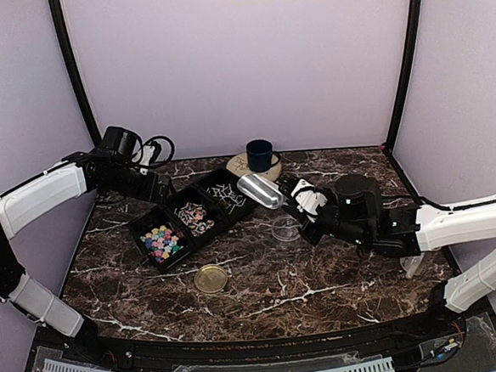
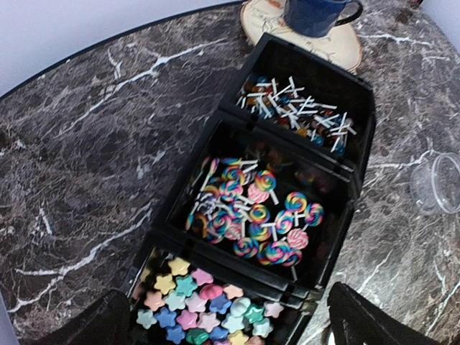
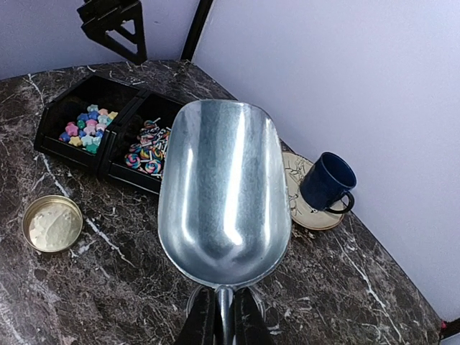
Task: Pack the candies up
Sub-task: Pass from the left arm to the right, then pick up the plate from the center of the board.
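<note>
The left gripper [image 2: 228, 329] is released. In its wrist view the two dark fingers [image 2: 93, 327] sit far apart at the lower corners of the frame, with nothing between them. It hangs over the near end of a black three-part tray [image 2: 316, 68].

The candies [image 2: 251, 212] all lie in that tray. Pastel star pieces [image 2: 194, 305] fill the compartment at the bottom of the frame, directly under the spread fingers. Swirled lollipops are in the middle one. Thin white-sticked pieces [image 2: 298, 108] are in the far one, toward the upper right. A small clear jar [image 2: 438, 183] stands on the marble table [image 2: 86, 165] at the right edge, apart from the tray.

The right gripper [image 3: 220, 322] is clenched on the thin handle of a metal scoop [image 3: 223, 180]. The scoop's bowl fills the middle of that wrist view and shows bare shiny metal. In the top view the scoop is held above the table at frame centre. Its mouth points up and left toward the stick compartment, and the jar sits just below and to the right of it. A curved clear edge under the scoop's neck in the right wrist view may be that jar, though too little shows to be sure.

A gold lid [image 3: 52, 224] lies flat at the left of that frame, well apart from the tray. A dark blue mug [image 3: 327, 181] stands on a pale round coaster [image 3: 305, 212] at the right, near the back wall.
</note>
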